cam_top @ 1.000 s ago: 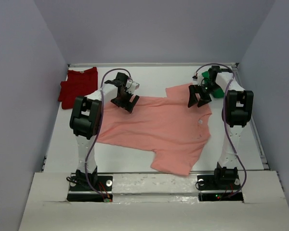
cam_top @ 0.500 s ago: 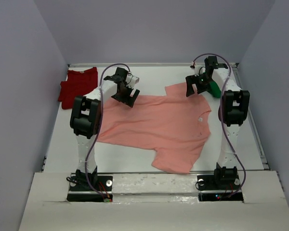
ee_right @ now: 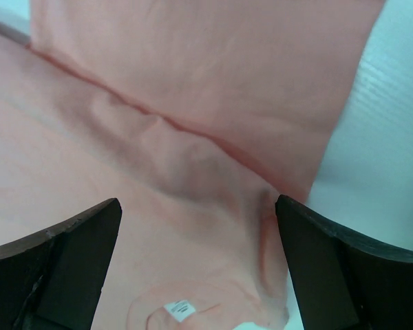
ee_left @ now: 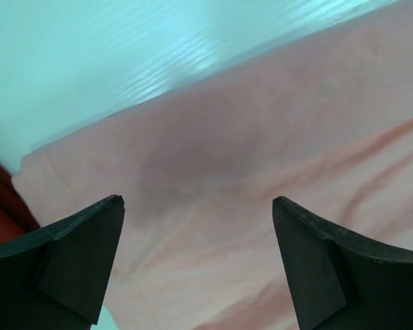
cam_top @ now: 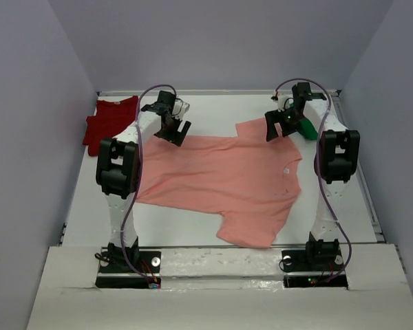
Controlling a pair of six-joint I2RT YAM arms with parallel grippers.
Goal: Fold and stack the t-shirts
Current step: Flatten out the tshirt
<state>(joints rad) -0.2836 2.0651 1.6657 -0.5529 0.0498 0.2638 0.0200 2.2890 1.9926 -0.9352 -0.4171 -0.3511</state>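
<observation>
Presently, item by item.

Left gripper (cam_top: 173,130): fingers spread wide with nothing between them. It is poised over the far left corner of the salmon-pink t-shirt (cam_top: 220,182). In the left wrist view the gripper (ee_left: 197,201) frames that corner of pink cloth (ee_left: 261,137). Whether the tips touch the cloth cannot be told.

Right gripper (cam_top: 279,125): fingers likewise spread wide and holding nothing, poised over the far sleeve of the same shirt. In the right wrist view the gripper (ee_right: 198,201) frames the sleeve seam, with the shirt's pink cloth (ee_right: 213,75) below. A white label (ee_right: 179,309) shows at the collar, at the lower edge of that view.

Salmon-pink t-shirt: spread flat in the middle of the white table (cam_top: 220,106). Collar to the right, hem to the left, one sleeve far and the other near.

Dark red t-shirt (cam_top: 110,124): lies folded in the far left corner of the table, against the left wall. A sliver of it (ee_left: 0,199) shows at the left edge of the left wrist view, just beside the pink corner.

Green t-shirt (cam_top: 307,128): at the far right, just beside the pink sleeve, mostly hidden behind the right arm.
</observation>
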